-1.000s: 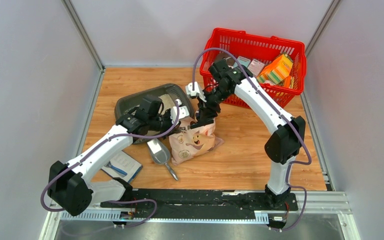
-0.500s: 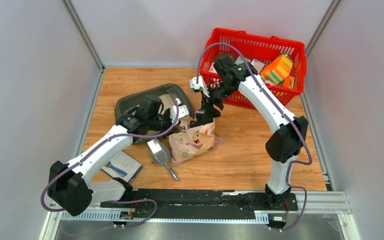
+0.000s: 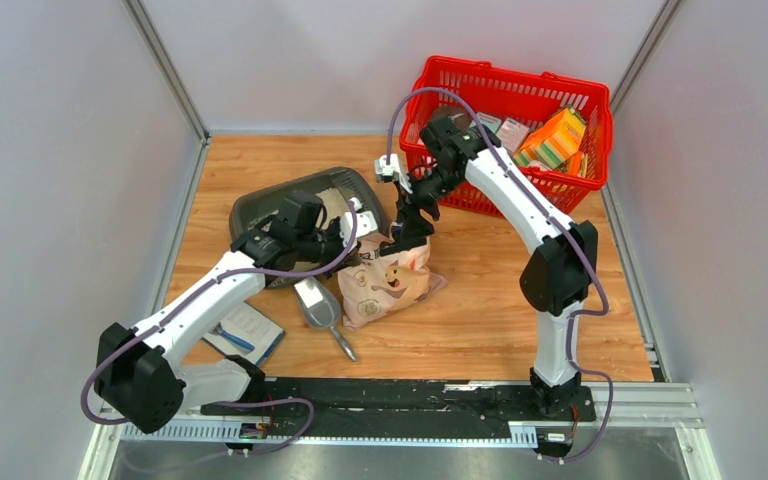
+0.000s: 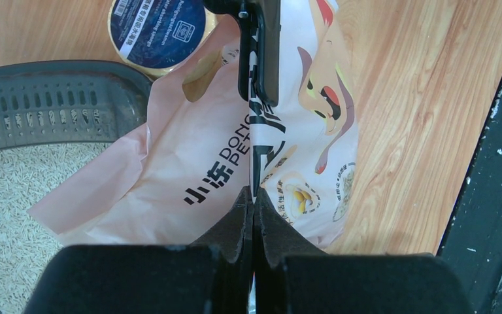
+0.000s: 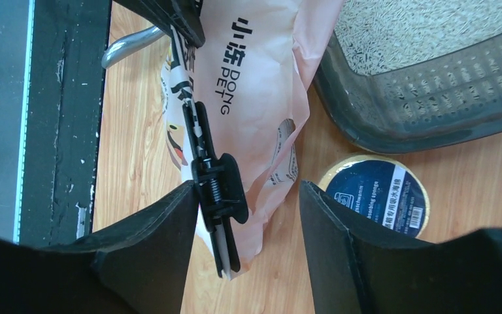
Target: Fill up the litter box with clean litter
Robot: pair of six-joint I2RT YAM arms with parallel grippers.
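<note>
The dark grey litter box sits at the back left, with pale clean litter in it. A beige-pink printed bag lies beside it, and its flap reaches over the box's rim. My left gripper is shut on the bag's folded top edge. A black spring clip sits on that same edge. My right gripper stands open around the clip, which is close to the left finger.
A red basket holding boxes stands at the back right. A silver scoop and a booklet lie near the bag. A round blue-labelled sponge rests on the wood by the litter box.
My right gripper's jaws have spread wider around the clip, and that arm's elbow has swung left. The left arm and the bag have stayed put.
</note>
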